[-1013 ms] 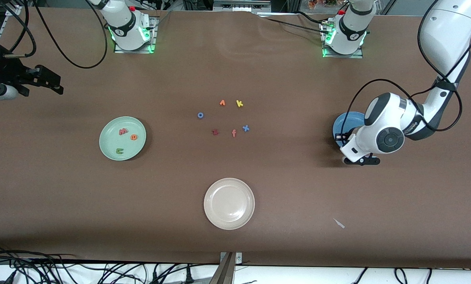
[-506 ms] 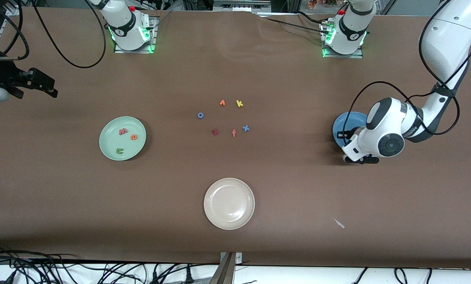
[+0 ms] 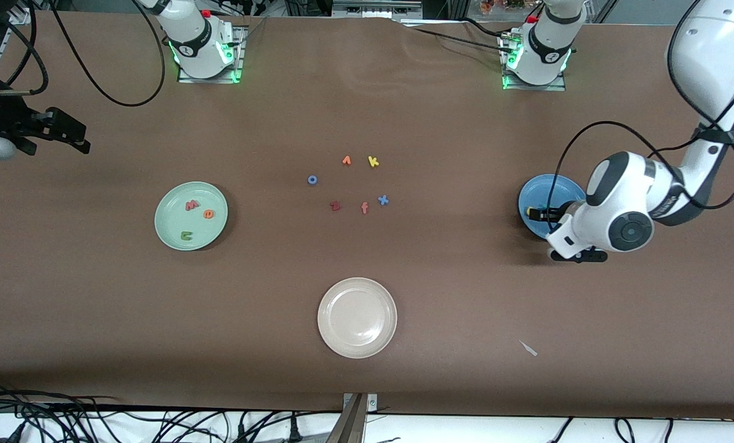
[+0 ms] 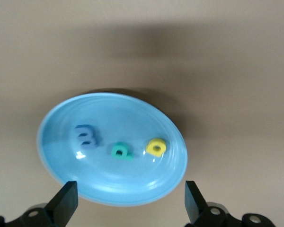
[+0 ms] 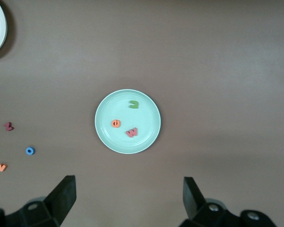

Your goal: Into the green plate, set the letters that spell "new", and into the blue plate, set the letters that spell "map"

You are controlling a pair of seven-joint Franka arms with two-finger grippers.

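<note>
Looks done: n, e, w sit in green plate [image 3: 168,229], m, p, a [image 4: 156,147] in blue plate [image 4: 61,120]; left gripper [image 4: 128,203] spread, empty over it, right gripper [image 5: 128,201] spread, waiting; next just retract.

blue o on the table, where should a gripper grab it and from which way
Come straight down on the blue o: it lies flat on the table, apart from the other loose letters. Pinch across the ring's outer edge; being round, any finger direction should work.
</note>
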